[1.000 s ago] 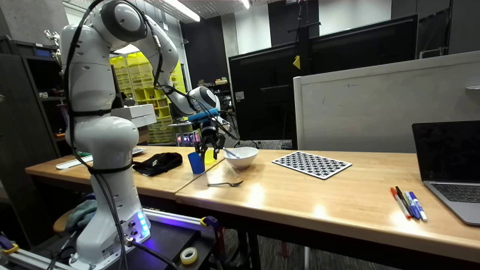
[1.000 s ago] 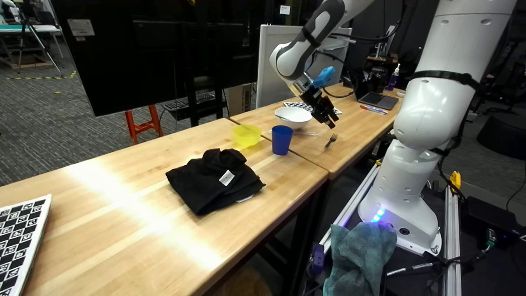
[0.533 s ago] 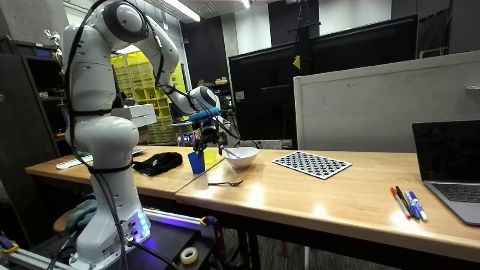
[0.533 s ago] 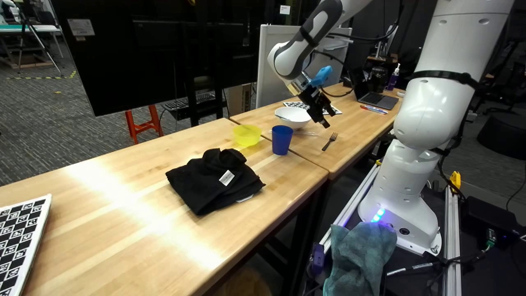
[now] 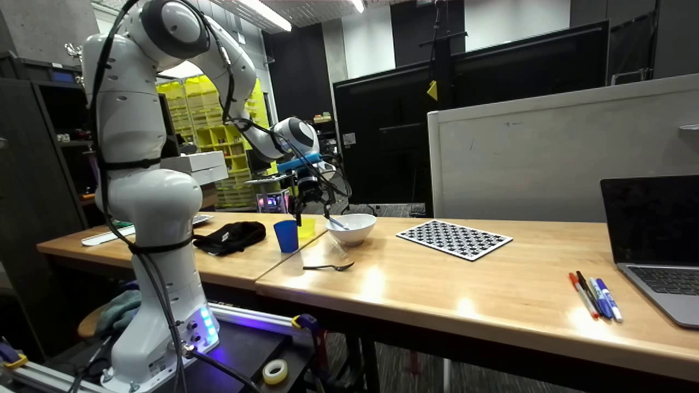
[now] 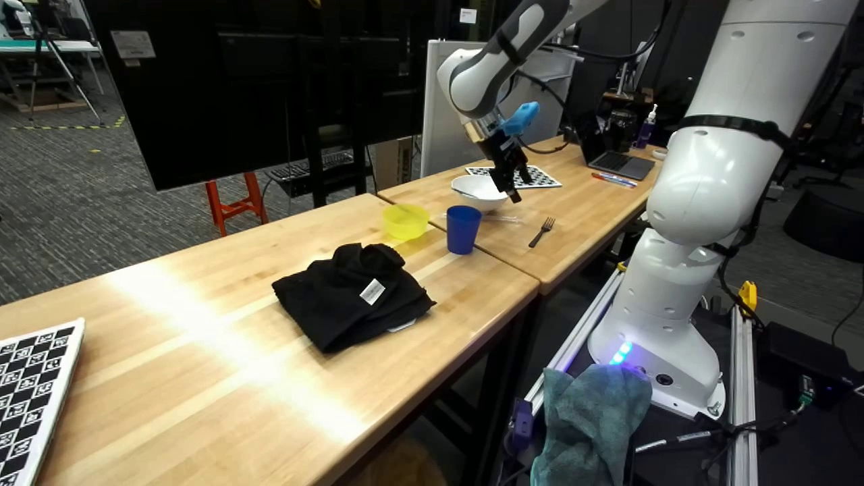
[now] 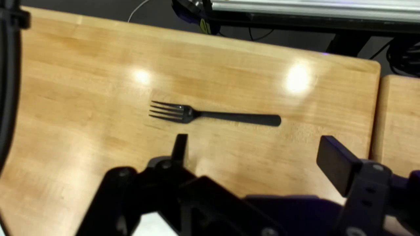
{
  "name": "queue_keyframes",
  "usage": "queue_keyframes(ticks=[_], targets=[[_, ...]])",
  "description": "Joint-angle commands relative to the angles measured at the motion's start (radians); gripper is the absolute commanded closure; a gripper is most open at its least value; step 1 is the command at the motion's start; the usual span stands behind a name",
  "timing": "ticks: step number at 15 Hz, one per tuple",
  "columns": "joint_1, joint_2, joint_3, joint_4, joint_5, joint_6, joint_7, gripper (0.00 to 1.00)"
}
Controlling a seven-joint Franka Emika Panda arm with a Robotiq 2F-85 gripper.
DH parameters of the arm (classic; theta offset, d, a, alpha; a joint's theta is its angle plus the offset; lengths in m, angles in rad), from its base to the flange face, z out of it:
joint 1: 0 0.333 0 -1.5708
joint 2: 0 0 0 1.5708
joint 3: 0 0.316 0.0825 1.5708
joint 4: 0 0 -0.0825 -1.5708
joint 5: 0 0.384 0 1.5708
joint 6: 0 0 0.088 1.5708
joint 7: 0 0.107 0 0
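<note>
Well, the fork [image 7: 215,115] is black, four-tined and slim-handled

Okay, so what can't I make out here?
White bowl, in an exterior view: rim partly behind the fingers.
Blue cup, in both exterior views: inner bottom hidden by its wall.
Cloth label, in an exterior view: print too small.
Checkered board, in an exterior view: cut by left edge.
</note>
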Motion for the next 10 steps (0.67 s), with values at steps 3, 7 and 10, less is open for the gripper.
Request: queue_keyframes(ticks=[3,7,10], targets=[[0.015,-0.118,0.025,-0.071,0.05,0.185,-0.018,0.0],[0.039,-0.185,0.048,-0.132,0.058,0.349,-0.051,0.0],[0.064,-0.236,0.068,-0.186,0.048,0.443,-0.077,0.0]])
